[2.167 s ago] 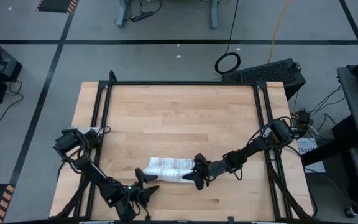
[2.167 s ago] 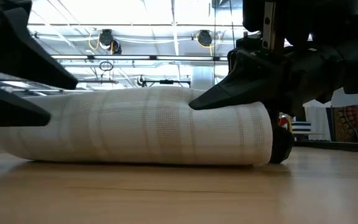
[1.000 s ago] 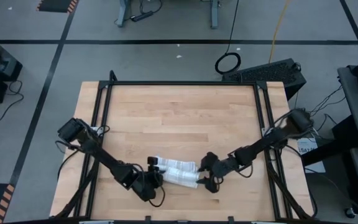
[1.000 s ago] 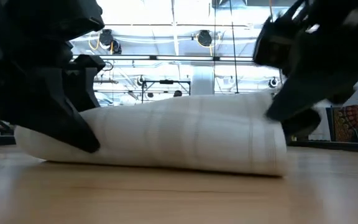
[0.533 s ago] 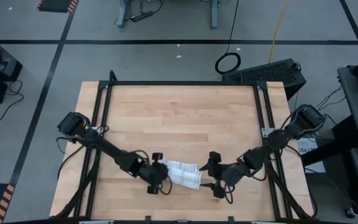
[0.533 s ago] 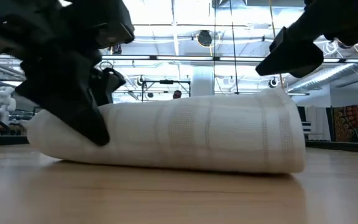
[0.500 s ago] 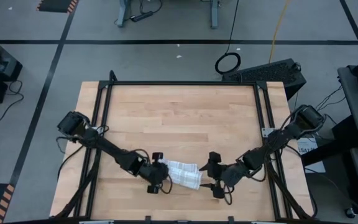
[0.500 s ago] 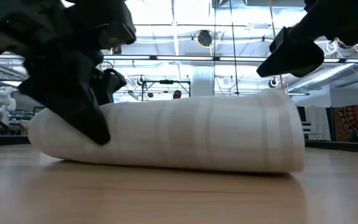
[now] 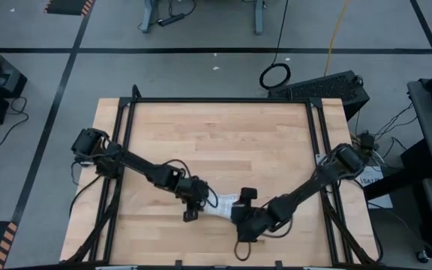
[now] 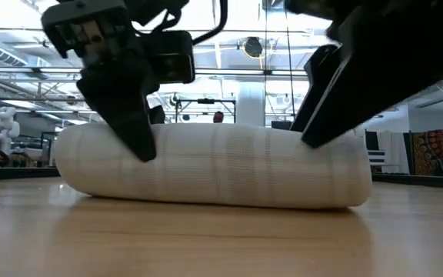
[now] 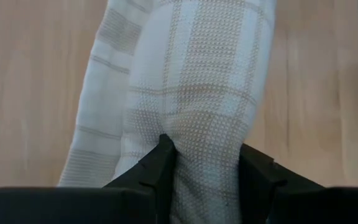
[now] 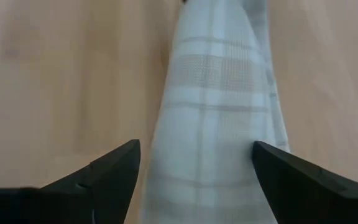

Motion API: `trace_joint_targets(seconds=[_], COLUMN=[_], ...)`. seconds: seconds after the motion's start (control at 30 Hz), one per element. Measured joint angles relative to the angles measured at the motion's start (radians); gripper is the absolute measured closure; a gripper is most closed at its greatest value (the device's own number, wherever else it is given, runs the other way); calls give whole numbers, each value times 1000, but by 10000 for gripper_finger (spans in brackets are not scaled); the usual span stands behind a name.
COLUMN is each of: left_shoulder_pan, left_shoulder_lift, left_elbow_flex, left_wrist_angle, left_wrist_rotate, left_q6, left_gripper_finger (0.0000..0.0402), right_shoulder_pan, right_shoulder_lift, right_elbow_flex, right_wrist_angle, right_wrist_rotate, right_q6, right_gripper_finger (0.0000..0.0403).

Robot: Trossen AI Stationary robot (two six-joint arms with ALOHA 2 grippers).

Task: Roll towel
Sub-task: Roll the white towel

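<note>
The towel (image 9: 226, 202), white with a faint grey check, lies rolled into a short log (image 10: 221, 165) on the wooden table, a little near of centre, running left to right. My left gripper (image 9: 193, 202) comes down on its left part and is shut on it (image 11: 207, 155). My right gripper (image 9: 240, 211) stands open over the roll's right end (image 12: 197, 149), one finger on each side of the roll (image 12: 210, 124). A flatter strip of cloth (image 11: 98, 124) lies along the roll's side on the table. My left gripper pinches the roll's upper layers (image 11: 197, 134) between its two fingers, toward the roll's left end. The fingers (image 11: 163, 155) come from above, pointing down, and lie across the roll. The cloth bulges between them. The roll rests on the table along its whole length. My right gripper's fingers (image 12: 120, 165) straddle the roll's right end from above; whether they touch the cloth I cannot tell.
A black metal frame (image 9: 223, 100) runs around the table top. Bare wood (image 9: 216, 142) stretches from the roll to the far edge. Both arms reach in from the table's side edges and meet over the roll.
My left gripper has gone from the roll's near left end toward the far edge and the right, and now stands over the roll. My right gripper has turned and opened over the roll's right end. The roll has drawn up rounder and shifted slightly toward the far edge.
</note>
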Motion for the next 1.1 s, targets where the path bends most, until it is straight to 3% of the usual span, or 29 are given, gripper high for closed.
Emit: trace_joint_targets(seconds=[0.23, 0.4, 0.67, 0.83, 1.03, 1.1], left_shoulder_pan=[43, 52, 46, 72, 44, 6], left_shoulder_lift=[1, 1, -18, -115, -288, -315], left_elbow_flex=[-1, -1, -3, -5, -3, -13], left_wrist_angle=[-3, 7, 16, -1, -6, 78], left_wrist_rotate=[117, 119, 97, 96, 28, 5], left_q6=[17, 35, 76, 151, 301, 345], left_gripper_finger=[273, 266, 168, 112, 99, 99], right_shoulder_pan=[-20, -44, -65, -69, -78, -80], right_shoulder_lift=[89, 90, 89, 89, 89, 89], right_elbow_flex=[73, 74, 64, 64, 63, 63], right_wrist_angle=[-58, -79, -78, -81, -81, -82], right_wrist_rotate=[-12, -56, -111, -127, -138, -140], right_q6=[24, 75, 83, 85, 89, 98], right_gripper_finger=[104, 104, 104, 104, 104, 104])
